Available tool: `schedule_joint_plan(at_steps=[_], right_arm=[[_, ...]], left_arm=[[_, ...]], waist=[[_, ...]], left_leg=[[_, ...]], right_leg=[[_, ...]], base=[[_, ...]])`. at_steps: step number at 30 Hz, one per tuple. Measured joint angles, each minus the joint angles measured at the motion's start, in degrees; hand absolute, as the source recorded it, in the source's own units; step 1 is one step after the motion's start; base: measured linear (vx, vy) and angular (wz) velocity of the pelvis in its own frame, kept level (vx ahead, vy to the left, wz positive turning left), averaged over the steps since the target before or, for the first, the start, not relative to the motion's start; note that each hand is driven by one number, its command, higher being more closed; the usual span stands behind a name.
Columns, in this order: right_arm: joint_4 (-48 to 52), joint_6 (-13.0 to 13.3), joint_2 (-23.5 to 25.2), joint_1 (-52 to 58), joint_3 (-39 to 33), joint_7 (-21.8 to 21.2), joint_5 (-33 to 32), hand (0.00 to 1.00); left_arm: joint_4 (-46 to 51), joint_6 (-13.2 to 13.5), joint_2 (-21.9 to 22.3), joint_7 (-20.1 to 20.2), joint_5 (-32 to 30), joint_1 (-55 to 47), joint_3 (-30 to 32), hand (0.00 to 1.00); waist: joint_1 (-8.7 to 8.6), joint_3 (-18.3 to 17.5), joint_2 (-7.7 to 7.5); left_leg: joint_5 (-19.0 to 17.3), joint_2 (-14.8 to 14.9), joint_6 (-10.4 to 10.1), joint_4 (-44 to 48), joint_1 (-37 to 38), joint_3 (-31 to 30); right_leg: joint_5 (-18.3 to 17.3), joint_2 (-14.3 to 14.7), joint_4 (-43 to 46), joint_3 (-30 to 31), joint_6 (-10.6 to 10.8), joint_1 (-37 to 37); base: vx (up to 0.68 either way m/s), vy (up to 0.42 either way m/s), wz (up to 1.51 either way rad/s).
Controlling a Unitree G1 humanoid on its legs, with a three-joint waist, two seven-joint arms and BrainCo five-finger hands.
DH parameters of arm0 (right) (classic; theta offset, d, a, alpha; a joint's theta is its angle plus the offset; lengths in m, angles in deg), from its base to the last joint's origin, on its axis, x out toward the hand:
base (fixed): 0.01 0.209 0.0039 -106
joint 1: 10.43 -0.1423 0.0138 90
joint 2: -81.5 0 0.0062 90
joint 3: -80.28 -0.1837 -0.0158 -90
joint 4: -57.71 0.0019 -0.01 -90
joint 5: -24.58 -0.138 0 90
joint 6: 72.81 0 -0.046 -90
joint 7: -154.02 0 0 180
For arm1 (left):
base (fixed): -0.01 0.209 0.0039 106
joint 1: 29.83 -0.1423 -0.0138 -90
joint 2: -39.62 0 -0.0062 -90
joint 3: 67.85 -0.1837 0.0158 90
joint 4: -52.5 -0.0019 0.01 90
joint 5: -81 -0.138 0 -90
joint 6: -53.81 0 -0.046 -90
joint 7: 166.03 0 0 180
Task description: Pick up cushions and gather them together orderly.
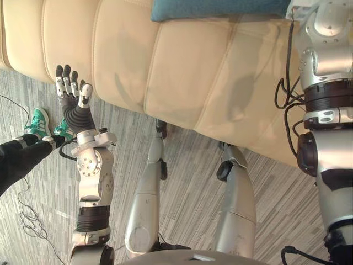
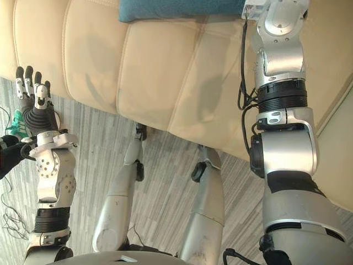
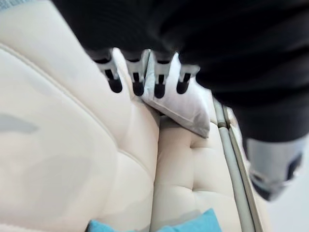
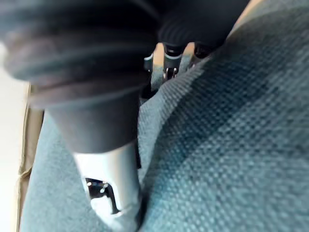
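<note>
**Desk:** Where is the cushion sitting right now?

**Me:** I'm seeing one teal cushion [image 1: 220, 8] lying on the cream sofa [image 1: 182, 72]. It's at the far edge of my head view, over on the robot's right side.

**Desk:** And the right hand?

**Me:** The right arm is stretching out over the sofa, and the right hand [image 4: 108, 183] is resting against the teal cloth (the weave is bunching up right beside it). I cannot tell whether it is gripping the cushion or only lying on it.

**Desk:** What is the left one doing?

**Me:** The left hand [image 1: 71, 94] is hovering off the sofa's front edge, above the grey striped carpet [image 1: 33, 221]. It is spread flat and upright, holding nothing, and is well apart from the cushion.

**Desk:** Anything else near us?

**Me:** A person's dark-clad legs [image 1: 22, 157] are showing at the robot's left. Their green-and-white shoes [image 1: 38, 122] are resting on the carpet near the left wrist.
</note>
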Motion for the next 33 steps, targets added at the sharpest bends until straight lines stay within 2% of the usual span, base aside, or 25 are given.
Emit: schedule_joint_plan(at_steps=[4, 12, 16, 30, 33], right_arm=[[-0.9, 0.1, -1.5, -0.1, -0.1, 0.0, 0.3, 1.00], [-0.1, 0.1, 0.4, 1.0, -1.4, 0.1, 2.1, 1.00], [1.3, 0.0, 3.1, 3.5, -3.2, 0.9, 2.2, 1.00], [8.4, -0.1, 11.6, 11.1, -8.1, 2.6, 4.4, 1.00], [10.8, -0.3, 15.0, 13.3, -10.3, 3.8, 4.5, 1.00]], left_arm=[[0.0, 0.0, 0.4, -0.9, 0.0, 0.9, 0.0, 0.00], [0.0, 0.0, 0.7, -1.6, 0.0, 1.4, 0.1, 0.00], [0.1, 0.0, 2.2, -2.0, -0.5, 1.3, 0.2, 0.00], [1.7, -0.1, 2.9, -3.7, -1.0, 1.3, 0.4, 0.00], [1.8, -0.1, 4.9, -4.0, -1.0, 1.3, 1.8, 0.00]], waist=[[-0.10, 0.0, 0.02], [-0.15, -0.1, 0.07], [-0.06, -0.1, 0.08], [-0.22, -0.2, 0.08], [-0.30, -0.2, 0.07]], left_leg=[[0.0, -0.1, 0.0, 0.0, -0.5, -0.6], [0.5, -0.1, 0.2, 0.0, 0.0, -0.2], [0.4, -0.2, 0.2, 0.0, 1.4, 0.1], [0.4, 0.2, 0.1, 0.0, 3.3, 0.1], [0.4, 0.3, 0.2, 0.0, 3.8, 0.0]], right_leg=[[-0.2, -0.2, 0.1, -0.3, 0.1, -0.2], [-0.3, -0.1, 0.1, -0.1, 0.0, 0.1], [-0.3, -0.1, -0.1, 0.1, 0.0, 1.4], [-0.3, 0.6, -0.9, -0.4, -0.1, 3.7], [-0.5, 0.6, -1.0, -0.6, -0.2, 4.3]], base=[[-0.02, -0.093, 0.05], [-0.02, -0.095, -0.01], [-0.02, -0.090, -0.03], [-0.01, -0.099, -0.02], [-0.01, -0.097, 0.01]])
